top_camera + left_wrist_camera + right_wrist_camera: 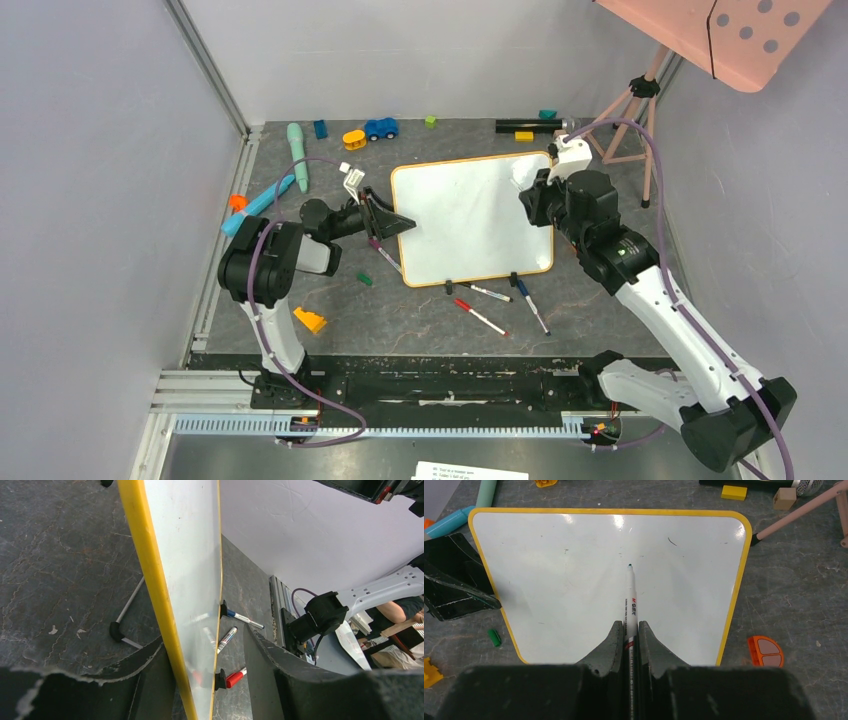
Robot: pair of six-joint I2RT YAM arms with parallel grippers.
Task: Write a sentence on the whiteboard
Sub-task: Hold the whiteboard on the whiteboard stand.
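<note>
The whiteboard point(470, 215) stands propped up on the grey table, white with a thin yellow frame. Its face point(574, 580) is blank, so the sentence does not show. My right gripper point(628, 625) is shut on a white marker point(630, 595). The marker's teal tip is at the board's upper middle, and I cannot tell if it touches. My left gripper point(395, 228) is open at the board's left edge. In the left wrist view the gripper point(205, 640) straddles the yellow edge point(155, 590), with one finger against it and the other apart.
Three loose markers lie in front of the board, one red point(480, 317) and one blue point(532, 305). Another marker point(385, 255) and a green cap point(364, 279) lie by the left edge. Toys point(380, 128), teal pens point(297, 155) and a pink tripod point(630, 120) stand behind.
</note>
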